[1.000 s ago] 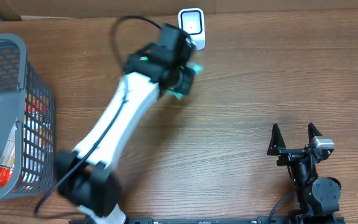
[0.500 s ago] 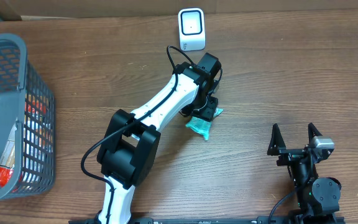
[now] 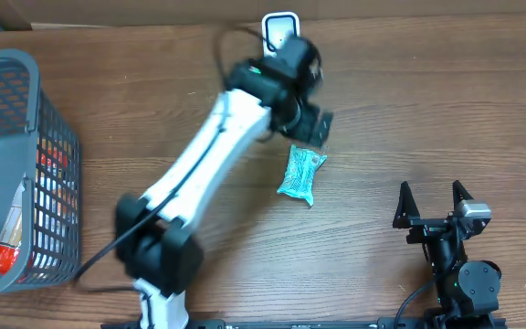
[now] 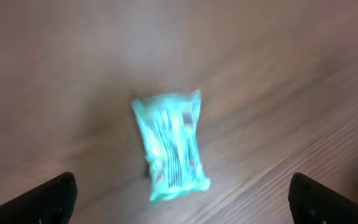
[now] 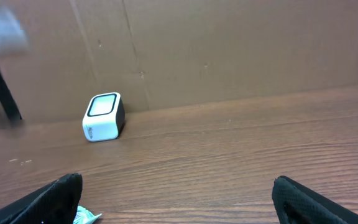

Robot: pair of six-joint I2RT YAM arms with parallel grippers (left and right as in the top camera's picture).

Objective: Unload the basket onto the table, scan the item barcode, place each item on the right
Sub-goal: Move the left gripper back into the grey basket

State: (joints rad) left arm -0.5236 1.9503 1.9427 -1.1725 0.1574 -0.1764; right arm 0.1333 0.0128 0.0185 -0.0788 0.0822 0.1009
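Packet (image 3: 300,174), teal and crinkled, lies flat on the table (image 3: 427,91) in front of the white scanner (image 5: 103,116), touching neither gripper. Left gripper (image 3: 316,128) hovers between scanner and packet, jaws spread wide, empty. Right gripper (image 3: 432,196) sits farther from the scanner, jaws also parted. The packet's dark print may be a barcode; blur hides it.

Even, soft light — left-wrist view blurred
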